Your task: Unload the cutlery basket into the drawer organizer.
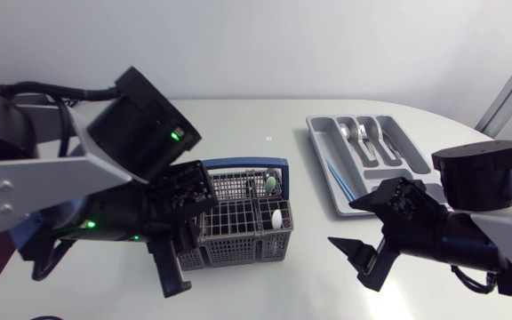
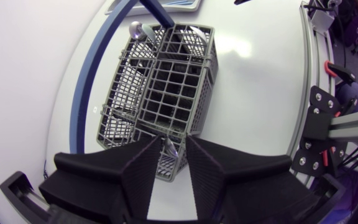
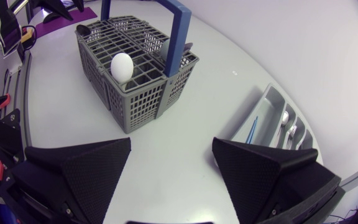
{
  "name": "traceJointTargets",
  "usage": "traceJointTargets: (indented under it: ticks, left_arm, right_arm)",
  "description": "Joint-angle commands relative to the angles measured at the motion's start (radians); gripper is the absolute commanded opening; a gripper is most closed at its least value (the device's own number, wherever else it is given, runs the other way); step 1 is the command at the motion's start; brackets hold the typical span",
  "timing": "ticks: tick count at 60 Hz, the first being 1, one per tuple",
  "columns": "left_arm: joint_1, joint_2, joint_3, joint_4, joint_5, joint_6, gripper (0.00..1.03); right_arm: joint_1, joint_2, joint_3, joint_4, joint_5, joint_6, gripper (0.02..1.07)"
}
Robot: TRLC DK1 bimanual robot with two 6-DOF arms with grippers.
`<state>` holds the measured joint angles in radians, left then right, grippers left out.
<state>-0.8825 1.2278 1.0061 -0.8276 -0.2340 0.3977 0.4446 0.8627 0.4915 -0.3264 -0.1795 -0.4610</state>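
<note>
Head view gives you the grey cutlery basket [image 1: 238, 233] on the white table [image 1: 309, 280]. It holds a white egg-shaped piece [image 1: 276, 218] and a green one [image 1: 271, 185]. Well apart from it, the drawer organizer [image 1: 320, 147] holds silver cutlery [image 1: 363, 138] and a blue piece [image 1: 338, 176].

Your left gripper [image 2: 174, 146] hangs over the basket's corner with a silver utensil [image 2: 171, 149] at its tip. You cannot tell whether it grips. Your right gripper [image 3: 173, 180] hangs between basket and organizer, jaws wide apart.

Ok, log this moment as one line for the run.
left gripper: over cutlery basket rim, at a metal utensil | right gripper: open, empty, above table | drawer organizer: metal cutlery, blue utensil inside
</note>
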Motion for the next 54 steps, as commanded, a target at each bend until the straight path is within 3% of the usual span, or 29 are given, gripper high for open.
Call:
traceJointTargets:
  ticks: [1,21,28,54]
  left_arm:
    - [-0.018,0.059,-0.050,0.013,-0.039,-0.040,0.30]
    - [-0.013,0.142,-0.083,0.064,-0.142,-0.049,0.30]
    - [-0.009,0.162,-0.081,0.097,-0.176,-0.049,0.24]
    - [0.073,0.183,-0.072,0.166,-0.200,0.021,0.25]
  right_arm:
    - [0.008,-0.008,-0.013,-0.008,0.003,-0.004,0.97]
    - [0.005,-0.036,-0.028,-0.016,0.002,-0.008,0.97]
    - [0.005,-0.040,-0.031,-0.016,0.002,-0.008,0.97]
    - [0.003,-0.051,-0.045,-0.017,-0.002,-0.008,0.97]
